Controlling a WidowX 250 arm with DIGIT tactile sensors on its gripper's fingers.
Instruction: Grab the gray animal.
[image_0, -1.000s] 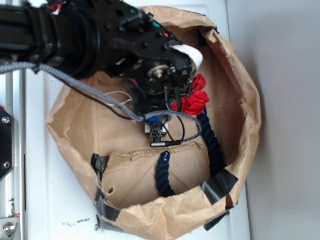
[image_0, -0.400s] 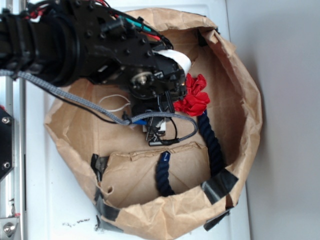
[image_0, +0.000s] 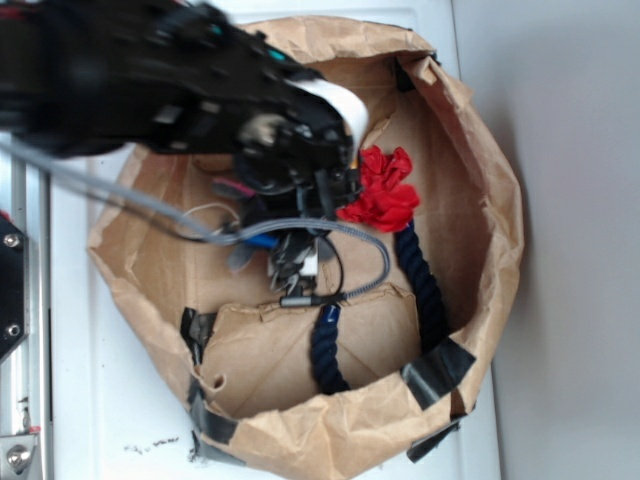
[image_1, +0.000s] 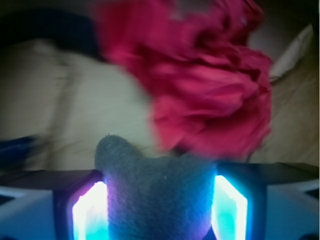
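The fingers (image_1: 160, 210) appear clamped on the gray animal (image_1: 157, 192), which sits between them inside the paper bag (image_0: 480, 150), but the blurred grip looks shallow, so the plush could slip out or snag the red flower (image_1: 210, 95) just beside it.

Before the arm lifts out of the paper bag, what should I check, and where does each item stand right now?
1. gray animal sits between the gripper fingers: ok in the wrist view.
2. Grip firm enough to lift: cannot tell.
3. red fabric flower outside the jaws: ok, it lies beyond the toy.
4. navy rope not caught: ok, beside the arm.
5. Path up past the paper bag wall: cannot tell, image blurred.
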